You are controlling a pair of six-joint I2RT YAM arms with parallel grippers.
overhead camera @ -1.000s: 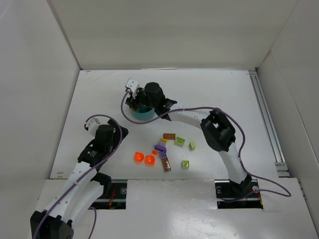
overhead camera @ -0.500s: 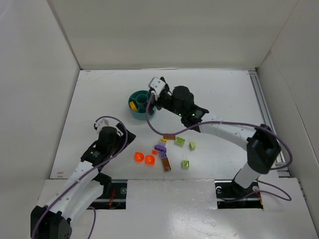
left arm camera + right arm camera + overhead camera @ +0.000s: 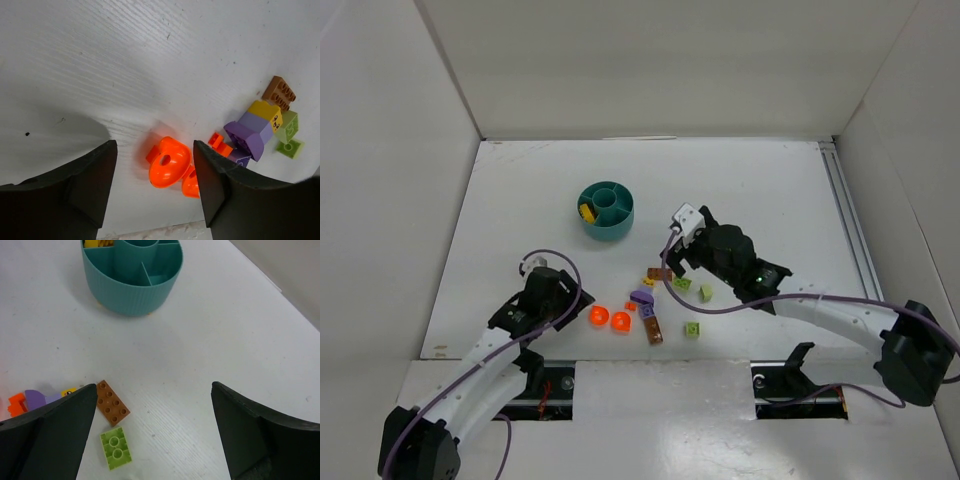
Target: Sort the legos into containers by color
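The left fingers [image 3: 85,185] gape wide, empty, with one orange piece [image 3: 167,162] framed between them and another partly behind one finger. Closing could pinch the first or knock the purple stack [image 3: 247,137] nearby. The right fingers [image 3: 55,425] also gape, empty, near a brown brick [image 3: 113,403]. The dish [image 3: 132,290] stands well apart, its wells cut off, with only one yellow brick [image 3: 587,211] discernible.

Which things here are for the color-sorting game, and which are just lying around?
For the job:
teal dish, yellow brick already in it, orange pieces, purple brick, brown brick, lime green brick, left claw and right claw, both open.

Just there:
white table, metal rail at its right edge, purple cable.
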